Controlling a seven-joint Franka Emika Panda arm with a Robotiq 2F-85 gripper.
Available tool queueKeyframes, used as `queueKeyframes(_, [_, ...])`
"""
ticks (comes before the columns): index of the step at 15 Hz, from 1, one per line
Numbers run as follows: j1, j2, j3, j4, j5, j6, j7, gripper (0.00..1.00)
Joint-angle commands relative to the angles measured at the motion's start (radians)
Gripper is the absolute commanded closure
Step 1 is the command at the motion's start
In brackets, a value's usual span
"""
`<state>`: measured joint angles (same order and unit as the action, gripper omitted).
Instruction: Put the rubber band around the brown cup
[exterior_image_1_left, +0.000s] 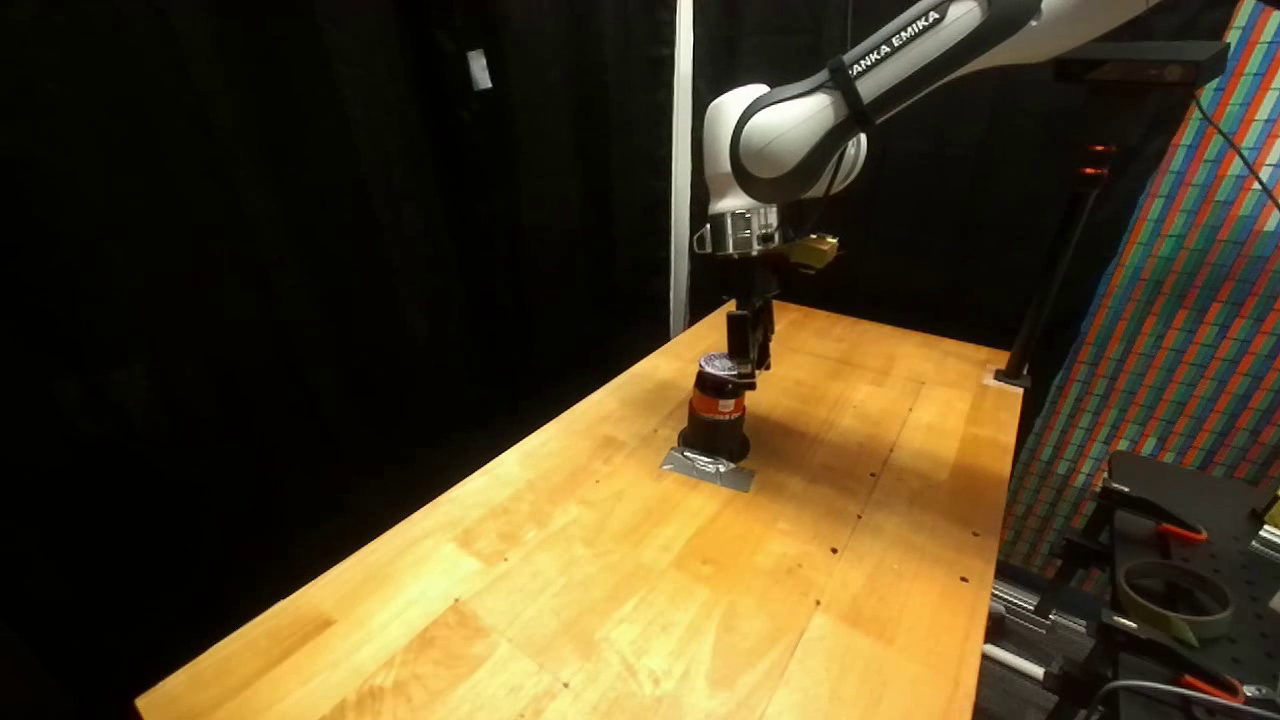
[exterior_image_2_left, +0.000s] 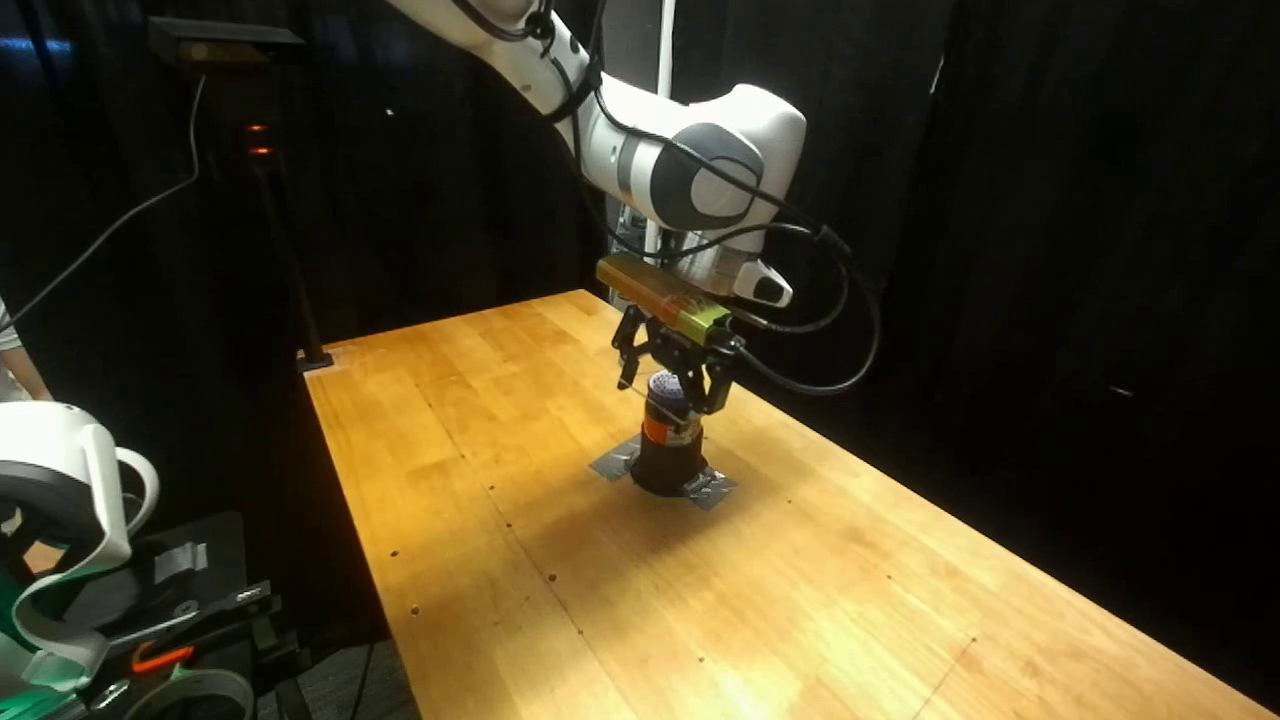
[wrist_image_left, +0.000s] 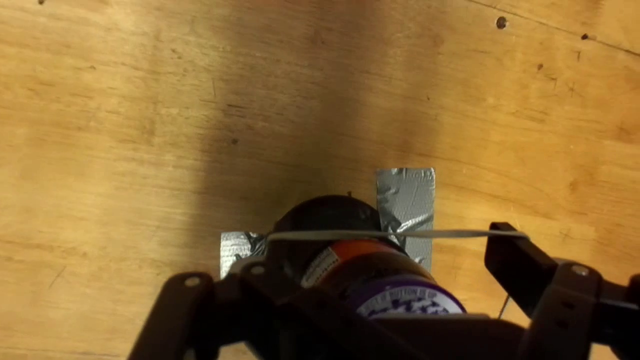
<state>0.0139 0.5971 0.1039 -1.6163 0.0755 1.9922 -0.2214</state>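
I am holding the black claw (wrist_image_left: 392, 236) spread with a thin, pale rubber band (wrist_image_left: 440, 233) taut across it, near the dark-brown, orange-labelled cylindrical cup (exterior_image_2_left: 658, 433) standing upright on the wooden tabletop (exterior_image_2_left: 640, 610), and probably risking a snag or snap-off should I be lowering off-centre.

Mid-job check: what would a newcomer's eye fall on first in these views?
Probably the pale rubber band in the wrist view, stretched straight across the open gripper. Next, the dark-and-orange cup, upright on the wooden table in both exterior views. Then the shiny silver tape at the cup's base.
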Motion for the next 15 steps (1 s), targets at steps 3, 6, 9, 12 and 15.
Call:
queueKeyframes(3, [-0.009, -0.028, 0.017, -0.071, 0.032, -0.01, -0.04, 0.0])
queueKeyframes(6, [0.01, -0.016, 0.017, -0.062, 0.015, 0.0, -0.019, 0.0])
queueKeyframes(9, [0.036, -0.007, 0.013, -0.058, -0.008, 0.019, 0.001, 0.0])
queueKeyframes(12, [0.056, 0.008, 0.008, -0.053, -0.029, 0.031, 0.014, 0.0])
queueKeyframes(15, [0.066, 0.022, 0.001, -0.049, -0.053, 0.046, 0.038, 0.0])
